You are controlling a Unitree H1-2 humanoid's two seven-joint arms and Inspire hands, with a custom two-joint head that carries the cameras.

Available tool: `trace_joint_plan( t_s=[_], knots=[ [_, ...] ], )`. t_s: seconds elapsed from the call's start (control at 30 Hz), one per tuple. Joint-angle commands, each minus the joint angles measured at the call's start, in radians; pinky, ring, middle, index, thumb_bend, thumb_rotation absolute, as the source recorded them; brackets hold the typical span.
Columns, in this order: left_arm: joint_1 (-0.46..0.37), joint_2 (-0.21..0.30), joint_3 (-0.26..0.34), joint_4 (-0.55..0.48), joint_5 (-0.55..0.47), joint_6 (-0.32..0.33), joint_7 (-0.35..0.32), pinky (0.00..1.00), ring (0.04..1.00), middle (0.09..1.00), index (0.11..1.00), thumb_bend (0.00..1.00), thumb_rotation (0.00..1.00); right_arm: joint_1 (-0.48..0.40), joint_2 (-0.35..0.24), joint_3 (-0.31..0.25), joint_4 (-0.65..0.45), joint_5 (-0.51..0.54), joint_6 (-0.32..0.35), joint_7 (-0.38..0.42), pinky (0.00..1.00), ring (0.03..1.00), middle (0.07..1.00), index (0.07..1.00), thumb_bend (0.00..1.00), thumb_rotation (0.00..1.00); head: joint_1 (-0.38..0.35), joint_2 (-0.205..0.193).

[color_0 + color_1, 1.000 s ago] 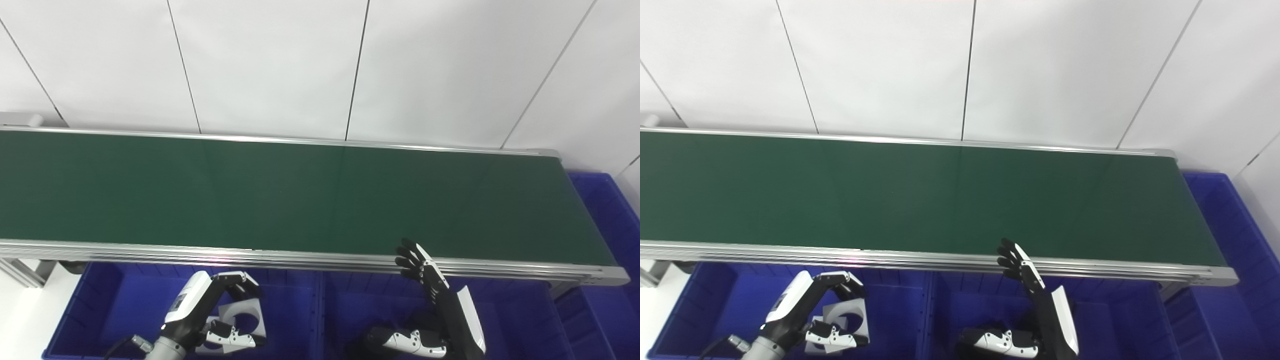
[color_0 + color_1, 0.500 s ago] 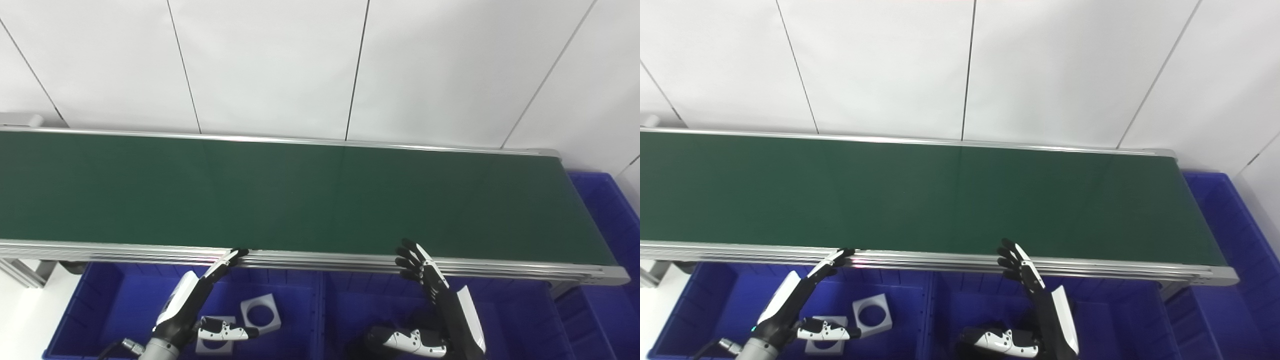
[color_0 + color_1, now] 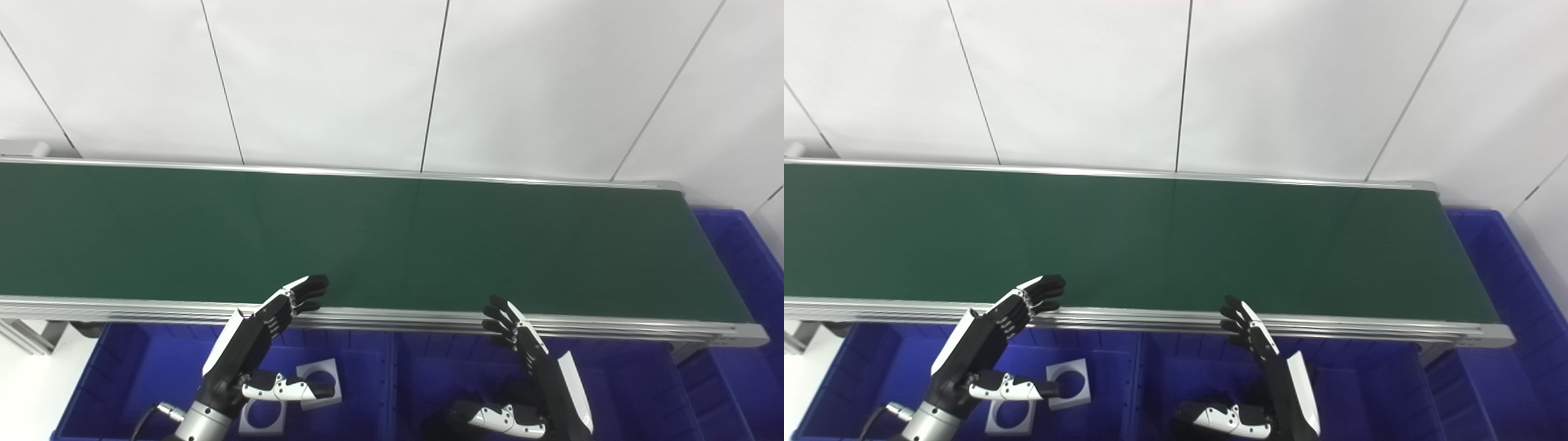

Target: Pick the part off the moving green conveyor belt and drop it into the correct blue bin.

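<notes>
Now the left hand's fingers (image 3: pixel 303 293) are spread straight and hold nothing, their tips lying over the near aluminium rail (image 3: pixel 392 317) of the green conveyor belt (image 3: pixel 367 236), with the thumb stretched out to the right below them. The left hand (image 3: pixel 260 343) itself hangs above the left blue bin (image 3: pixel 122 380), its arm coming up from the bottom edge.

The right hand's fingers (image 3: pixel 505 318) are likewise apart and empty, pointing up and away so that the tips reach the same near rail further right; its thumb lies out to the left, low in the picture. The right hand (image 3: pixel 539 380) stands over the middle blue bin (image 3: pixel 631 392), just right of the divider between the two bins.

Two white square parts, each with a round hole through it, lie flat in the left bin. One part (image 3: pixel 318 375) sits just behind the left thumb, turned a little so its edges run slightly skew to the bin wall. The other part (image 3: pixel 264 415) lies nearer and to the left of it, partly hidden by the hand. Being square, neither has a clear long axis.

The belt runs left to right across the scene. A third blue bin (image 3: pixel 744 257) stands at the belt's right end, beside the white panelled wall (image 3: pixel 343 79).
</notes>
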Motion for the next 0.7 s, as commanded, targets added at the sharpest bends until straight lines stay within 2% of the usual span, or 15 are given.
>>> trace_joint_plan(
  t_s=[0.0,0.4,0.67],
  knots=[
    [0.000,-0.006,0.007,-0.034,-0.032,-0.026,-0.019,0.80,0.813,0.839,0.840,0.93,0.19,0.001,0.001,-0.006,-0.022,0.014,-0.019,0.005,0.76,0.818,0.858,0.897,1.00,0.39,0.000,0.000],
    [0.004,-0.023,0.026,-0.024,-0.106,-0.025,-0.079,0.78,0.803,0.826,0.831,0.90,0.14,0.006,0.000,-0.006,-0.014,0.007,-0.015,0.004,0.75,0.824,0.868,0.905,1.00,0.41,-0.003,-0.003],
    [0.009,-0.037,0.047,-0.014,-0.095,-0.035,-0.088,0.78,0.807,0.832,0.831,0.90,0.14,0.008,-0.002,-0.004,-0.018,0.016,-0.016,0.008,0.76,0.831,0.873,0.906,1.00,0.40,-0.003,-0.005]
  ],
)
